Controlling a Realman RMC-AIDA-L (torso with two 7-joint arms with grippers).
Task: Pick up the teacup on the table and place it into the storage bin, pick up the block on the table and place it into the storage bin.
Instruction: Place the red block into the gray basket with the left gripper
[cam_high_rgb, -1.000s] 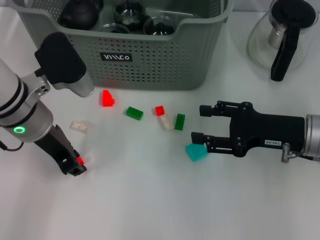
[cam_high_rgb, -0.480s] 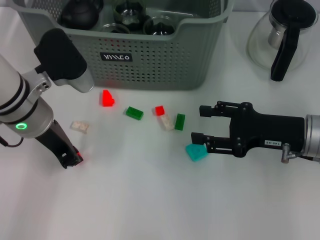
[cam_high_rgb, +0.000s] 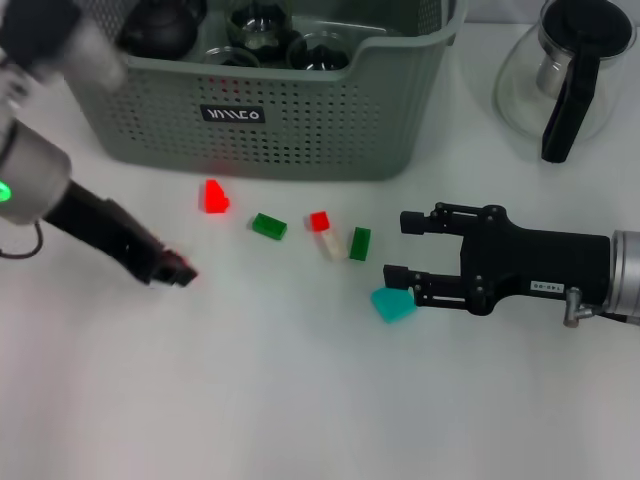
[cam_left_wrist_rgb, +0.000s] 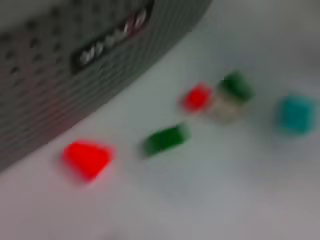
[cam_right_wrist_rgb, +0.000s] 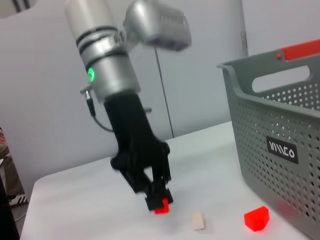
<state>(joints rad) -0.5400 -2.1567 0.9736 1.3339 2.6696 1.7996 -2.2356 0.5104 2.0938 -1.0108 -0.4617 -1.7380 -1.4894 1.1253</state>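
White table (cam_high_rgb: 300, 400), scattered blocks (cam_high_rgb: 268, 226)

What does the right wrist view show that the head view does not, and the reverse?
Only the right wrist view shows a cream block on the table near the left tool, which is shut on a small red block. Only the head view shows the right tool, open, the teal block, the green blocks, and the glass carafe. Both show the storage bin with its label and the red block in front of it.
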